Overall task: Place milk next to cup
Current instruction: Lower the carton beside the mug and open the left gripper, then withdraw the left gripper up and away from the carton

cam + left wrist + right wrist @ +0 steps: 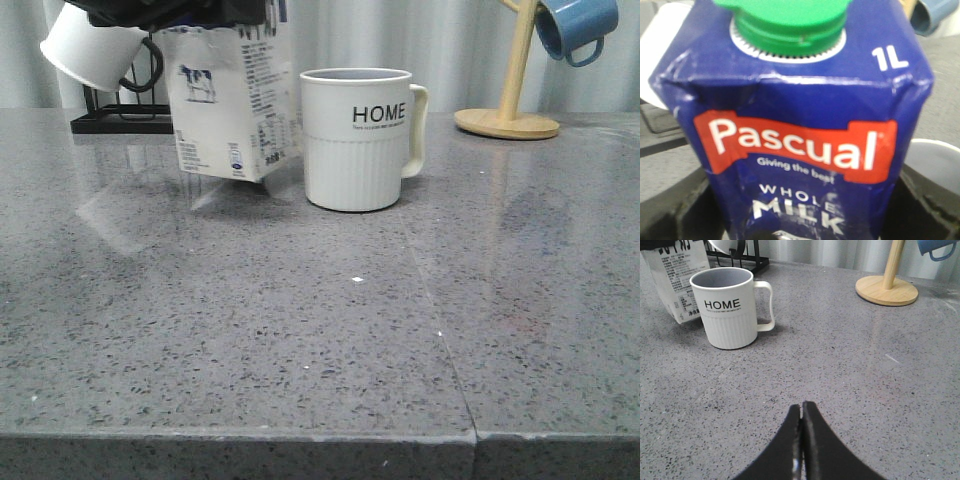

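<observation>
**Milk carried in beside the cup**

You have the milk [235, 105] clenched in the left gripper [800, 220], tilted, upper left of frame, just beside the cup [357, 138]; right gripper [801, 412] closed, empty; next, level it and lower it.

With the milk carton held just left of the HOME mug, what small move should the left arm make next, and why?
Probably lower it straight down. In the front view the tall white milk carton with dark blue top hangs tilted, its bottom edge above the grey speckled countertop, already beside the white ribbed HOME mug. The left end effector grips it.
</observation>
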You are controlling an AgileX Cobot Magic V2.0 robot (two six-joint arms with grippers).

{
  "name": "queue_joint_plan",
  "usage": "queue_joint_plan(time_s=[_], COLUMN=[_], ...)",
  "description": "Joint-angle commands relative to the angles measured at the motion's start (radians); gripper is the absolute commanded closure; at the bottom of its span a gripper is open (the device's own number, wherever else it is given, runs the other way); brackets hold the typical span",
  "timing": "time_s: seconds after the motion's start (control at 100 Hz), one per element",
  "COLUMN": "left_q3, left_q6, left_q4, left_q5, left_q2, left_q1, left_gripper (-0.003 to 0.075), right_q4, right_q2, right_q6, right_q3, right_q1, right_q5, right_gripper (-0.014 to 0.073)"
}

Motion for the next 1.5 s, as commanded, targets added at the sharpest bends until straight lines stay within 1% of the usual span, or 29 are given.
queue_joint_plan(time_s=[0.0,0.22,0.29,0.36,0.38,0.46,0.51,0.55,0.73,0.9,1.15,1.29,1.34,1.38,1.44,1.49], left_q3=[-0.037,-0.037,-0.037,-0.037,-0.037,-0.037,-0.037,-0.037,-0.037,-0.031,0.039,0.093,0.110,0.119,0.131,0.132], left_q6=[-0.009,-0.009,-0.009,-0.009,-0.009,-0.009,-0.009,-0.009,-0.009,-0.009,-0.003,-0.003,-0.003,-0.003,-0.003,-0.003], left_q4=[-0.010,-0.010,-0.010,-0.010,-0.010,-0.010,-0.010,-0.010,-0.010,-0.010,-0.010,0.016,0.016,0.016,0.016,0.016], left_q5=[-0.072,-0.070,-0.068,-0.068,-0.068,-0.071,-0.073,-0.074,-0.067,-0.020,0.004,0.010,0.026,0.052,0.103,0.153], left_q2=[-0.026,-0.006,-0.006,-0.006,-0.006,-0.006,-0.006,-0.006,-0.010,-0.030,-0.149,-0.236,-0.267,-0.294,-0.333,-0.361], left_q1=[-0.018,-0.019,-0.019,-0.019,-0.019,-0.019,-0.019,-0.021,-0.025,-0.025,-0.025,-0.021,-0.009,0.007,0.041,0.079], left_gripper=[0.0365,0.0363,0.0342,0.0267,0.0227,0.0125,0.0088,0.0078,0.0079,0.0079,0.0080,0.0087,0.0108,0.0142,0.0219,0.0309], right_q4=[-0.003,-0.003,-0.003,-0.003,-0.003,-0.003,-0.003,-0.003,-0.003,-0.003,-0.003,-0.003,-0.003,-0.003,-0.003,-0.003], right_q2=[0.010,0.010,0.010,0.010,0.010,0.010,0.010,0.010,0.010,0.010,0.010,0.010,0.010,0.010,0.010,0.010], right_q6=[-0.003,-0.003,-0.003,-0.003,-0.003,-0.003,-0.003,-0.003,-0.003,-0.003,-0.003,-0.003,-0.003,-0.003,-0.003,-0.003], right_q3=[-0.026,-0.026,-0.026,-0.026,-0.026,-0.026,-0.026,-0.026,-0.026,-0.026,-0.026,-0.026,-0.026,-0.026,-0.026,-0.026], right_q1=[-0.004,-0.004,-0.004,-0.004,-0.004,-0.004,-0.004,-0.004,-0.004,-0.004,-0.004,-0.004,-0.004,-0.004,-0.004,-0.004], right_q5=[-0.071,-0.071,-0.071,-0.071,-0.071,-0.071,-0.071,-0.071,-0.071,-0.071,-0.071,-0.071,-0.071,-0.071,-0.071,-0.071], right_gripper=[0.0659,0.0659,0.0659,0.0659,0.0659,0.0659,0.0659,0.0659,0.0659,0.0659,0.0659,0.0659,0.0659,0.0659,0.0659,0.0659])
